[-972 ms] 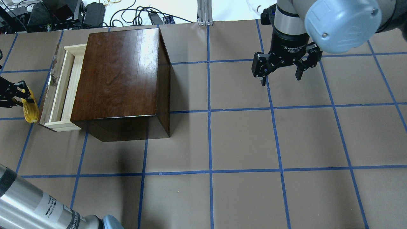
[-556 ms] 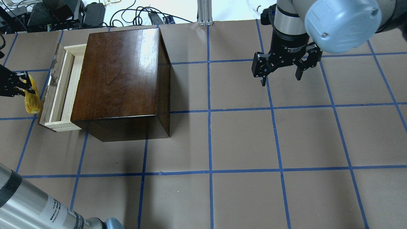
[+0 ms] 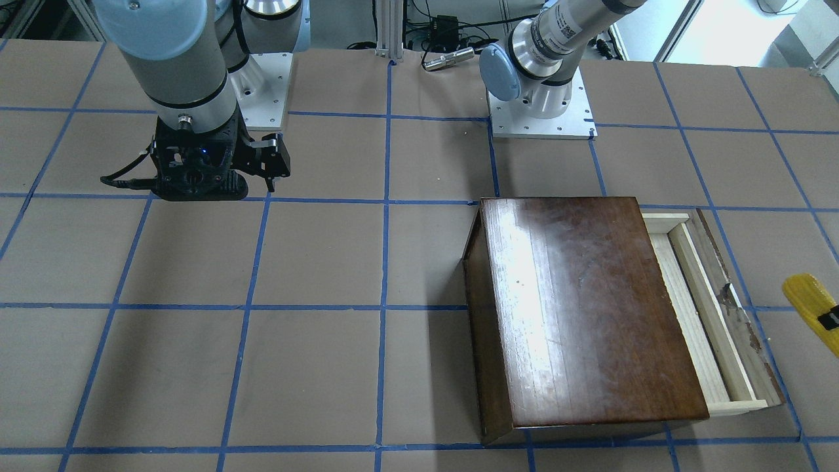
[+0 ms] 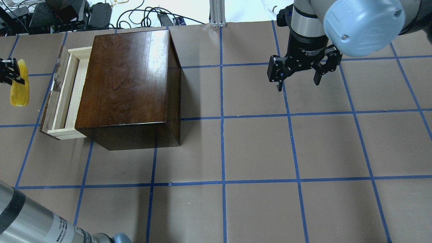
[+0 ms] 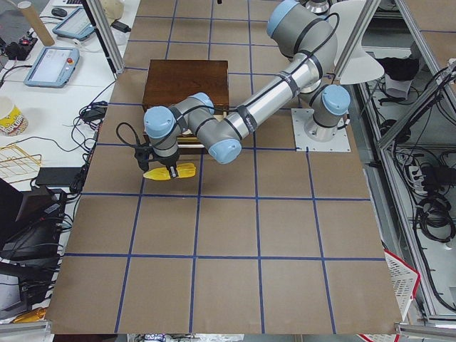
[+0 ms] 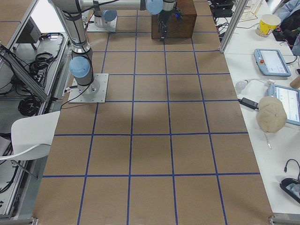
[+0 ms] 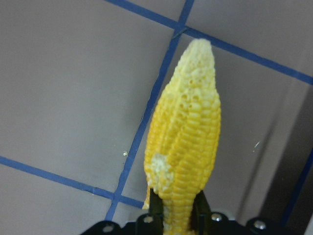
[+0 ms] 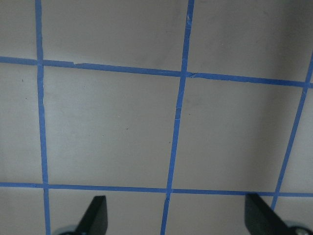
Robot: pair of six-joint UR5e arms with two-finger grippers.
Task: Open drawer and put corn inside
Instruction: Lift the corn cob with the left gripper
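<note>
Table (image 4: 256, 148): we saw brown paper with a blue tape grid.
Drawer (image 4: 69, 98): pulled out of the box (image 4: 128, 77).
Corn (image 4: 18, 86): aloft beside the box's drawer side; we judged it light, stiff and bumpy.
Left gripper (image 7: 178, 208): clamped on the corn's middle.
Right gripper (image 4: 298, 85): spread, empty.

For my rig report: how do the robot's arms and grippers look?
The left arm and right arm are silver tubes with pale blue joint caps. The left gripper and right gripper are black; the right one bears white lettering, and a black cable loops at its wrist.
</note>
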